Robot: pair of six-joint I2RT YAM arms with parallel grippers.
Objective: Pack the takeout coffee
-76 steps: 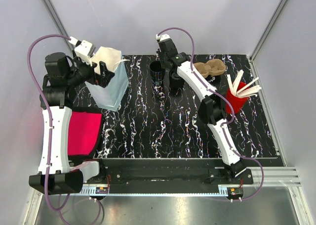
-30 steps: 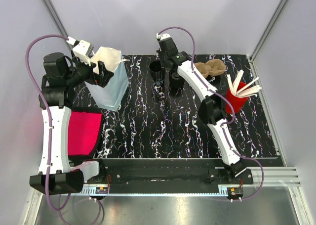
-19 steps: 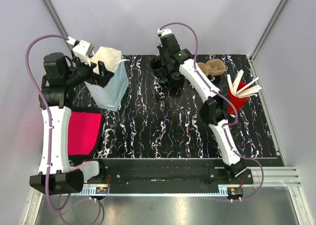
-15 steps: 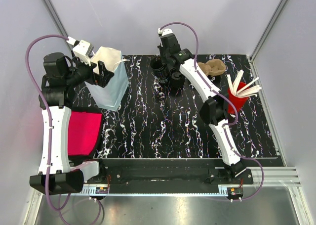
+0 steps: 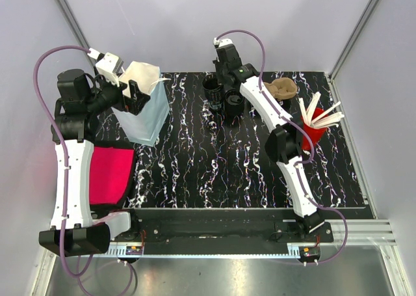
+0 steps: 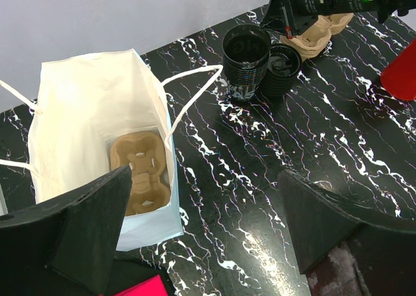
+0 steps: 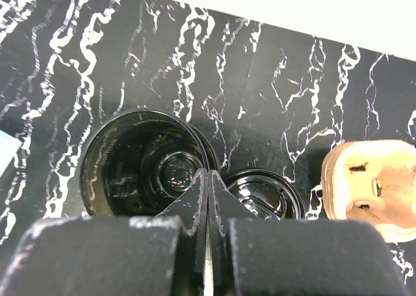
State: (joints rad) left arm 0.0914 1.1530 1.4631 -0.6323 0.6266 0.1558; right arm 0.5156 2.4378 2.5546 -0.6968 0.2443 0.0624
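Observation:
A white paper bag (image 6: 84, 107) stands open at the back left, with a brown cup carrier (image 6: 140, 172) lying flat in its bottom. My left gripper (image 6: 208, 237) is open above the bag (image 5: 144, 110) and holds nothing. An open black cup (image 7: 146, 162) and a lidded black cup (image 7: 265, 195) stand side by side at the back of the table. Hovering over the line where they meet, my right gripper (image 7: 207, 175) is shut, and it holds the open cup's rim between its fingers. The left wrist view also catches the open cup (image 6: 246, 52) and the lidded cup (image 6: 281, 65).
A second brown cup carrier (image 5: 283, 88) lies right of the cups. At the right side stands a red cup (image 5: 311, 133) holding white stirrers. A pink cloth (image 5: 107, 175) lies at the left edge of the black marbled table (image 5: 214, 172).
My right wrist has shifted a little to the right and back over the two cups, and its gripper has closed. The left arm and the bag have not moved.

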